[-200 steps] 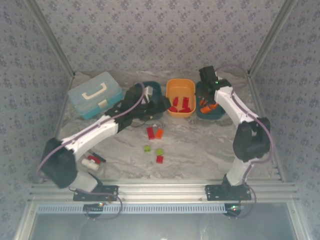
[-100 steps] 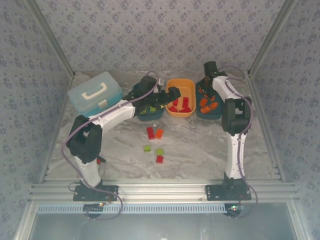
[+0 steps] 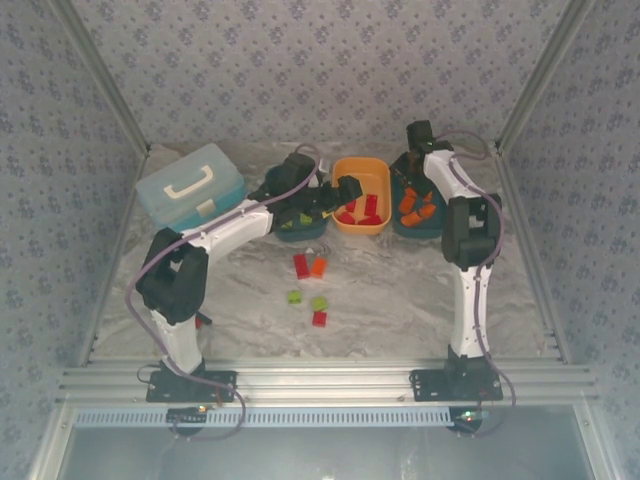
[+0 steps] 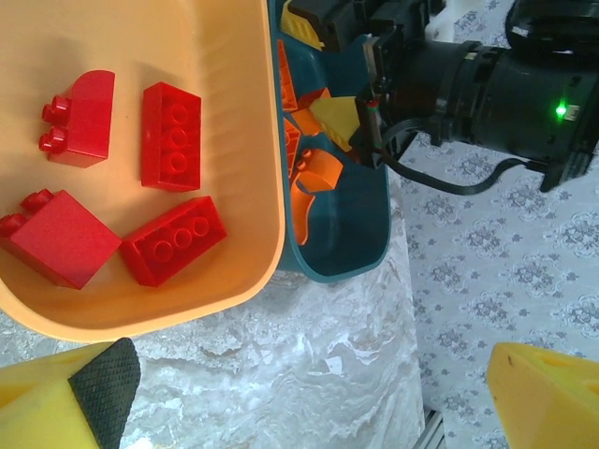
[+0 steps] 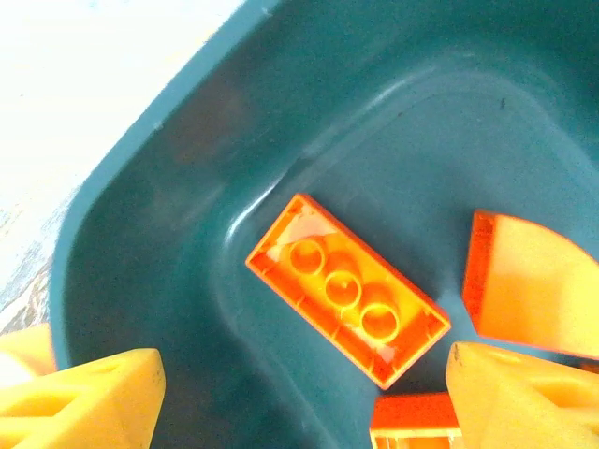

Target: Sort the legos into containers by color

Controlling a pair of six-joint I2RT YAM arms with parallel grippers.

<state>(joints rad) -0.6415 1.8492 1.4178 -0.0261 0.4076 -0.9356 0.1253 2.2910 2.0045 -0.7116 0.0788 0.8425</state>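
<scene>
Red legos (image 4: 173, 136) lie in the orange container (image 3: 362, 222). Orange legos (image 3: 418, 205) lie in the right teal container (image 3: 432, 230). My right gripper (image 3: 412, 170) hangs open low inside that container. An upturned orange brick (image 5: 348, 290) lies loose on the container floor (image 5: 187, 253), touching neither finger (image 5: 89, 402). My left gripper (image 3: 345, 188) is open and holds nothing, high over the orange container's (image 4: 187, 309) left rim. The left teal container (image 3: 300, 230) is mostly hidden by the left arm. Loose red (image 3: 301, 265), orange (image 3: 318, 266) and green (image 3: 294, 296) legos lie mid-table.
A light blue lidded case (image 3: 190, 185) stands at the back left. Another green brick (image 3: 319, 302) and a red one (image 3: 319, 318) lie nearer the front. The cage walls close in behind the containers. The right arm's wrist (image 4: 496, 94) hangs over the right teal container.
The left arm has swung its gripper rightward from the left teal container to the orange one. The right arm has folded upright with its gripper still over the right teal container.
</scene>
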